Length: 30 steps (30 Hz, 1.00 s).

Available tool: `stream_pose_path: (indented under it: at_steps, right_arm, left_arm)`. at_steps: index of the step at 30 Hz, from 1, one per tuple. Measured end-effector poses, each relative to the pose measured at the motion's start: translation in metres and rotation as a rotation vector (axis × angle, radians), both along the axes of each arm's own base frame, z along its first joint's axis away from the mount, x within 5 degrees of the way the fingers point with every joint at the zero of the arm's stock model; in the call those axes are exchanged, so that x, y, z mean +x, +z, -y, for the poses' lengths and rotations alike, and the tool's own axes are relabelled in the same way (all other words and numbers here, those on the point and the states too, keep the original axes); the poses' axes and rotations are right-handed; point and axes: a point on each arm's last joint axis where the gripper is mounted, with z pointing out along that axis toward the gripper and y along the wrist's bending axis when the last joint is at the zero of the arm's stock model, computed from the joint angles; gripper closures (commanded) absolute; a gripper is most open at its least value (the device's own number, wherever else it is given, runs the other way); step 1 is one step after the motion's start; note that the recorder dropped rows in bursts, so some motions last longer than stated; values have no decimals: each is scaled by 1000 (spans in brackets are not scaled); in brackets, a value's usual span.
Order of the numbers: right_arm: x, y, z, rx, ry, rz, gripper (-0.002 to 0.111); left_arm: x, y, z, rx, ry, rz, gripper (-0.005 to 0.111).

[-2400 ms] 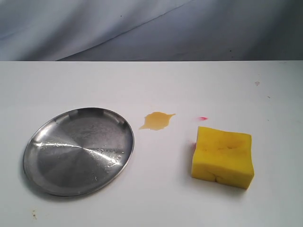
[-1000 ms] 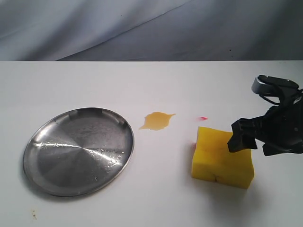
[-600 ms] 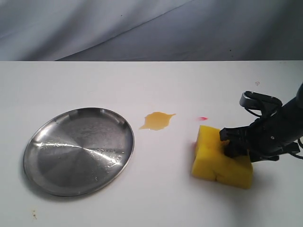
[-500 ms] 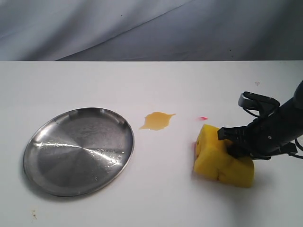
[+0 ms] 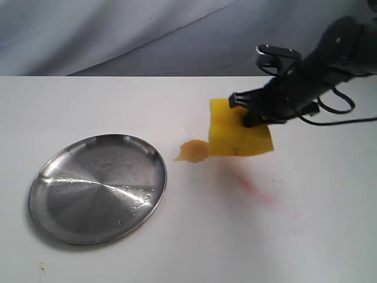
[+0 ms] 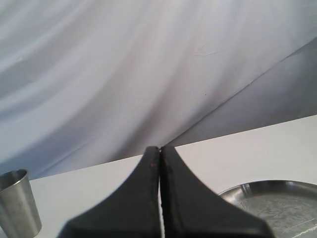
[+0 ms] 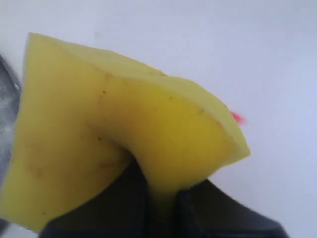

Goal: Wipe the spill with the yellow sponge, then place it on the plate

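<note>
Foam is off the tabletop (image 5: 194, 242) now. Your right hand (image 5: 251, 113), clamped on the yellow sponge (image 5: 235, 137), has carried it up and left, so it hangs at the right edge of the spill (image 5: 189, 151). A pink smear (image 5: 259, 193) marks where it lay. The spill looks unwiped, so pressing down comes next. The plate (image 5: 36, 183) waits to the left, and your left hand (image 6: 159, 154) is pressed together, empty.

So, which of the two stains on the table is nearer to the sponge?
The amber spill: the yellow sponge hides its edge in the exterior view. The pink smear lies clearly apart.
</note>
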Motion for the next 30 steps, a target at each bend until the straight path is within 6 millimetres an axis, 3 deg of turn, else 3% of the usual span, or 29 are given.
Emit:
stream_pose_path:
  at_steps: [4,10,17,22,30]
  right_arm:
    - [29,7,-37,49,7,38,108]
    - [67,-15,-76,82,3,-9,108]
    - [73,-44,-107,1,83,-88,108]
    - [64,-47,-113,-126,129,-91,108]
    - [58,-51,-103,-266,177,-150,108]
  left_arm:
    - [0,0,0,0,0,0,107]
    - [0,0,0,0,0,0,107]
    - [0,0,0,0,0,0,107]
    - [0,0,0,0,0,0,107]
    - [0,0,0,0,0,0,107]
